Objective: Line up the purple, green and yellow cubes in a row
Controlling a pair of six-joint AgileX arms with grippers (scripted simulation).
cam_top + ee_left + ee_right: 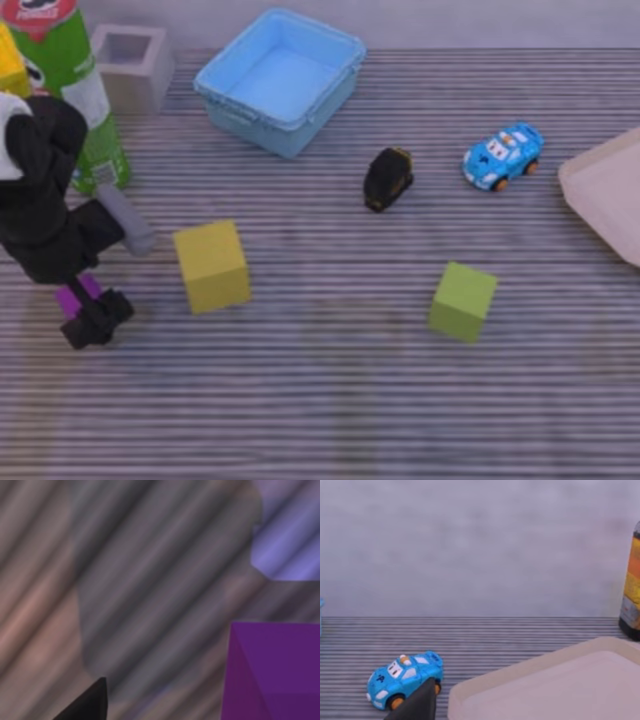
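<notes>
At the left edge of the surface [330, 420], nearest to the front, the left gripper [92, 310] reaches down with the purple cube [76, 295] between its dark fingers. From above only a small part of purple shows next to the black gripper. In the left wrist view the purple cube [272, 672] fills one corner, very close to the camera, and one black fingertip [87, 702] shows in the other corner. I judge that the gripper is open around this cube, and that the cube rests on the striped surface.

The coming move depends on one relation. The yellow cube [211, 265] stands just to the right of the gripper and a little farther back, apart from it. The green cube [463, 300] is well apart on the right side, at nearly the same depth as the gripper. So the row would run from left to right, and the purple cube already sits at its left end. The left arm is clearly nearer to the yellow cube.

The right gripper [417, 705] is not seen from above. Its own wrist view shows only one dark tip, so its opening I cannot tell; it looks toward the blue toy car [502, 156] and the pale tray [605, 195].

Farther back stand a black object [387, 179], the blue bin [281, 80], the grey hollow block [131, 66] and a green can [80, 90].
</notes>
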